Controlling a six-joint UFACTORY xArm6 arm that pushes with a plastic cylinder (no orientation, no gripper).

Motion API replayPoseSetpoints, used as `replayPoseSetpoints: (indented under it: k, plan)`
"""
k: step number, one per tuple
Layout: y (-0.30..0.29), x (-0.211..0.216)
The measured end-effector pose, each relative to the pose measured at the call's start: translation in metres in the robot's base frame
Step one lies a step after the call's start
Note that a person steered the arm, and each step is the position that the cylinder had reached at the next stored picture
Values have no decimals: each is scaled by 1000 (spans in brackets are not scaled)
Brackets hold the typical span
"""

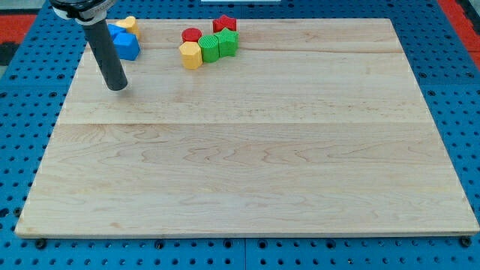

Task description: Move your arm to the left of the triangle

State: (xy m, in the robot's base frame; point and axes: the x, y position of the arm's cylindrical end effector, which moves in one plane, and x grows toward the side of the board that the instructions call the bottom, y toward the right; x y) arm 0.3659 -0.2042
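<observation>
My tip (118, 87) rests on the wooden board (247, 165) near its top left corner. Just above and to the right of the tip lie two blue blocks (126, 45), partly hidden behind the rod; one looks like a triangle but I cannot tell which. A yellow block (128, 25) sits above them. Further right is a cluster: a red cylinder (192, 34), a red star (224, 23), a yellow hexagon (191, 55), and two green blocks (209, 47) (228, 42). The tip is below and slightly left of the blue blocks, not touching them.
The board lies on a blue perforated table (30, 90). The rod (106, 52) rises from the tip to the view's top left.
</observation>
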Motion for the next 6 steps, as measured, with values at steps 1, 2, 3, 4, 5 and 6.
replayPoseSetpoints:
  k: [1,2,3,4,5,6]
  plan:
    - [0,0]
    - [2,0]
    - [-7,9]
    - [-38,56]
    - [-99,55]
    - [-101,21]
